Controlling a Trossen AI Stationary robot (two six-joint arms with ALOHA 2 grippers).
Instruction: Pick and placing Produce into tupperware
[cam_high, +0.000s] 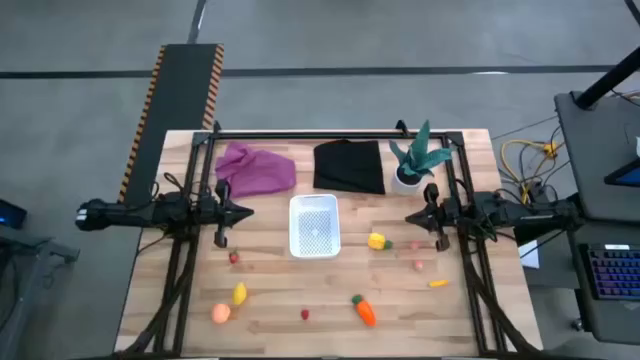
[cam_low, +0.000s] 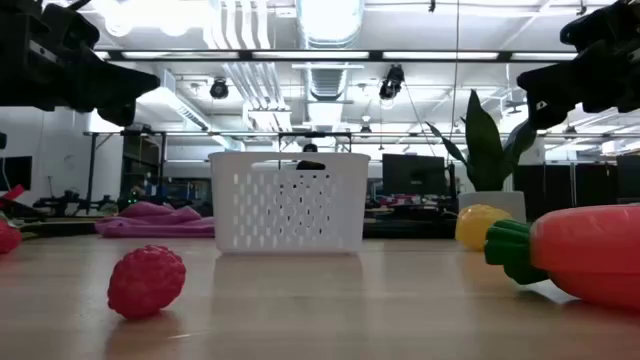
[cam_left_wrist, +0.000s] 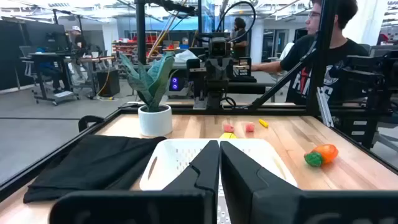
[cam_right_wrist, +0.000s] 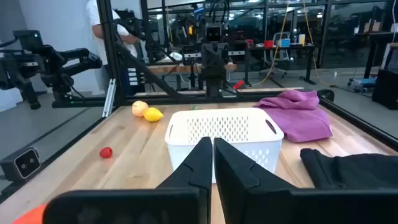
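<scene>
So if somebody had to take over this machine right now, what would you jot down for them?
Left claw: shut, holding nothing, raised left of the tub.
Right claw: shut, holding nothing, raised right of the tub.
Tub: mid-table, in front of the purple cloth and black cloth; looks to have nothing in it.
Produce, all on the table: carrot, peach, lemon, yellow pepper, berries, small bits near the right claw.
Done: nothing.
Left: every piece into the tub.
</scene>
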